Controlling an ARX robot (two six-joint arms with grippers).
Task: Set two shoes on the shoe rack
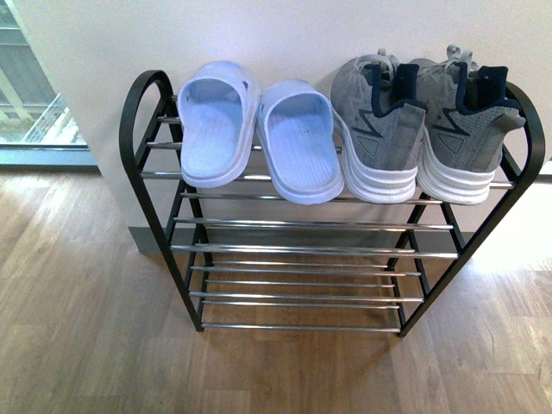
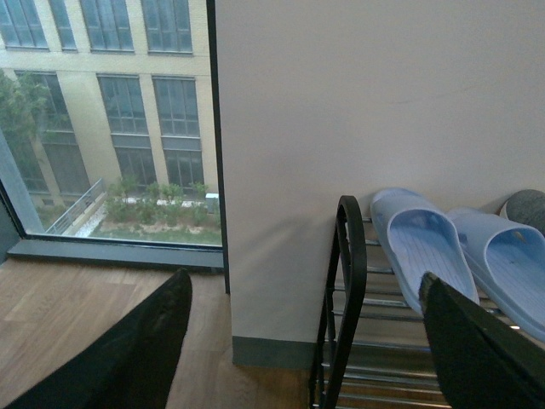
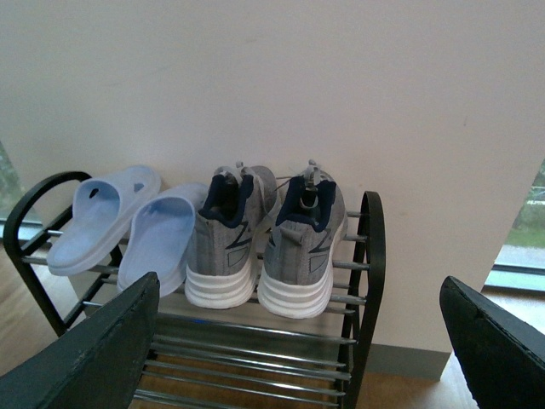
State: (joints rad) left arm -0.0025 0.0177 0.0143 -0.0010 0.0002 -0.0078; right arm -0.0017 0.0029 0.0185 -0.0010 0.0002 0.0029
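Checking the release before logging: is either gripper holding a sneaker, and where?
Nothing is held. The left gripper and right gripper are both open and empty; both sneakers sit on the shoe rack.

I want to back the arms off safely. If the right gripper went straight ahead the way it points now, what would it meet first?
Probably the heels of the grey sneakers on the top tier of the shoe rack. The right gripper is open and faces them, though depth is hard to judge.
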